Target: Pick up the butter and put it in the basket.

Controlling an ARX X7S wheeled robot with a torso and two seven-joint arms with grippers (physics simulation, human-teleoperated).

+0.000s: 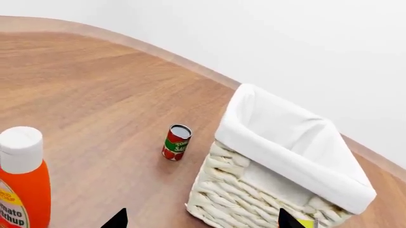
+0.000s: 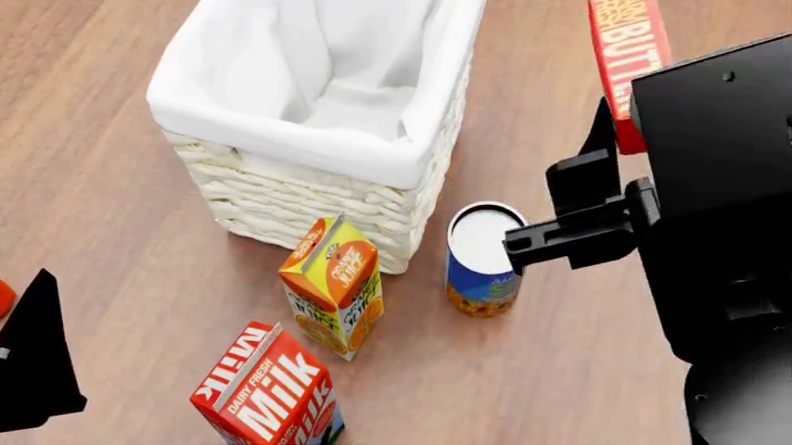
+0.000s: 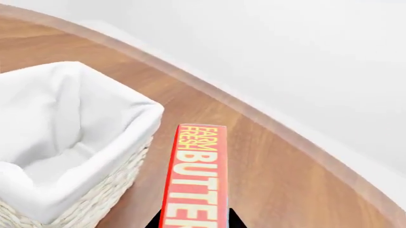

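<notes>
The butter, a slim red-orange box with pale "FARM FRESH BUTTER" lettering, sits between the fingertips of my right gripper, which is shut on it. In the head view the butter is held up to the right of the basket, outside its rim. The basket is cream wicker with a white liner and nothing shows inside it. It also shows in the right wrist view and in the left wrist view. My left gripper is open and empty, off the basket's corner.
An orange juice carton, a red milk carton and a blue can with a white lid stand in front of the basket. A tomato sauce can and a ketchup bottle stand on the wood near my left gripper.
</notes>
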